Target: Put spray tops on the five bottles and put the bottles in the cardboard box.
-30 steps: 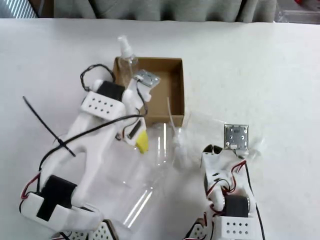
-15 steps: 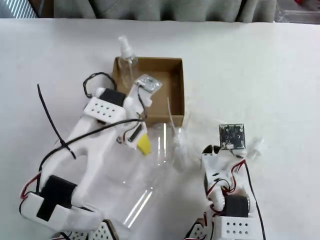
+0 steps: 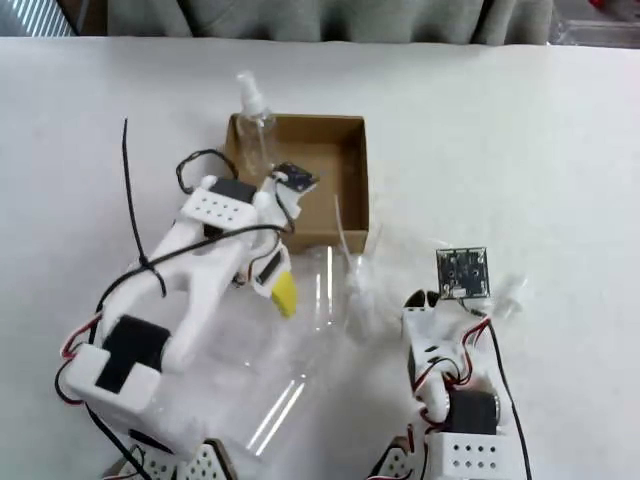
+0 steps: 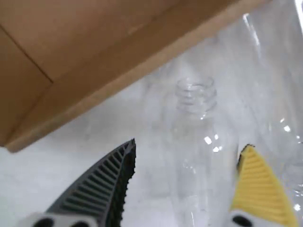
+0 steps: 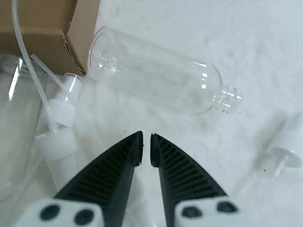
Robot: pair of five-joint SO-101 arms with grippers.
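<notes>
- Your left gripper (image 4: 188, 147) is spread wide, with its black and yellow fingers on either side of an uncapped bottle (image 4: 196, 118). That bottle lies on the counter (image 3: 520, 130), its neck toward the near wall of the cardboard box (image 3: 361, 190). I cannot tell whether the fingers touch it.
- A capped bottle (image 3: 252, 120) with its spray top on lies tilted in the left of the box, its top over the far wall.
- Your right gripper (image 5: 145, 141) is nearly closed, with only a slim gap, and holds nothing.
- Ahead of it, a second bare bottle (image 5: 156, 78) lies on its side just beside the box corner.
- Loose spray tops (image 5: 59, 116) with dip tubes lie near that bottle's base, and a lone spray top (image 5: 284, 153) lies near its neck.
</notes>
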